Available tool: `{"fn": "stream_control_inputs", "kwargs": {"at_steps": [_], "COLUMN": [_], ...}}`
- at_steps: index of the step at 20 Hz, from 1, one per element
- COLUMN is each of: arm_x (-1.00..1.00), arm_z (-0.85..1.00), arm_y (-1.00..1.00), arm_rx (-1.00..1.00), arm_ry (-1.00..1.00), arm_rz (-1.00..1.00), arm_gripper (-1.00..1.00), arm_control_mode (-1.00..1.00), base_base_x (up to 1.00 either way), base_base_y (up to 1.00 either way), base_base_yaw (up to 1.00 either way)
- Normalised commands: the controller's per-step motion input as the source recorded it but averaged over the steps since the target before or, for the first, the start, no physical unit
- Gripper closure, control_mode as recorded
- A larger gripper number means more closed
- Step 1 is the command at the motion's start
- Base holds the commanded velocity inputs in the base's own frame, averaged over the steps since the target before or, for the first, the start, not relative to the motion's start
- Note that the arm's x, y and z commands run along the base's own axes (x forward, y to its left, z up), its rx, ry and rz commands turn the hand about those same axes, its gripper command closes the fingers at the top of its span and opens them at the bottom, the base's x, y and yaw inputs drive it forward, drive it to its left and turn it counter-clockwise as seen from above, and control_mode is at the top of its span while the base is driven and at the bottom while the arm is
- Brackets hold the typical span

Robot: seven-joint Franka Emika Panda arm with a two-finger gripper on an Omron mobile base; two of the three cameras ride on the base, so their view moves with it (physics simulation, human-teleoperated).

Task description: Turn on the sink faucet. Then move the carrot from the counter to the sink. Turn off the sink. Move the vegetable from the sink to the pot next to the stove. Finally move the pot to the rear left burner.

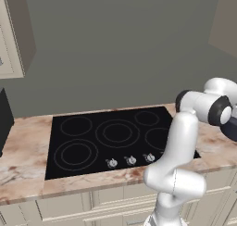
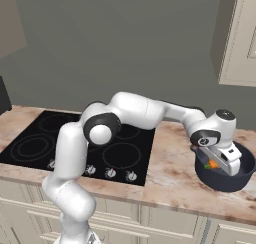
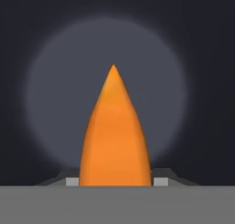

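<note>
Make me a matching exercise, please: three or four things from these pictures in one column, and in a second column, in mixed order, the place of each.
Things:
1. carrot
2. pot
3. cooktop knobs
4. gripper

Places:
A. along the front edge of the black cooktop
B. on the counter, to the right of the cooktop
C. reaching down into the pot
D. inside the pot, between the fingertips

Pairs: 1-D, 2-B, 3-A, 4-C
</note>
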Motion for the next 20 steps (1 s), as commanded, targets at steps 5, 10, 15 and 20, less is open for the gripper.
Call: {"fn": "stream_control_inputs", "kwargs": {"at_steps": [5, 10, 15, 20], "arm_x": [0.05, -0.01, -0.27, -0.38], "arm_z": [0.00, 0.01, 0.25, 0.31], "arm_y": [-0.01, -0.01, 0.00, 0.00], "arm_rx": [0.00, 0.00, 0.00, 0.00], "arm_ry": [0.00, -0.02, -0.08, -0.09], "arm_rz": [-0.01, 0.00, -0.04, -0.08], "arm_gripper": [-1.00, -1.00, -1.00, -1.00], "arm_control_mode": [-1.00, -1.00, -1.00, -1.00], "base_base_x": [0.00, 0.00, 0.00, 0.00], "base_base_y": [0.00, 0.00, 0.00, 0.00], "base_base_yaw": [0.00, 0.00, 0.00, 0.00]}}
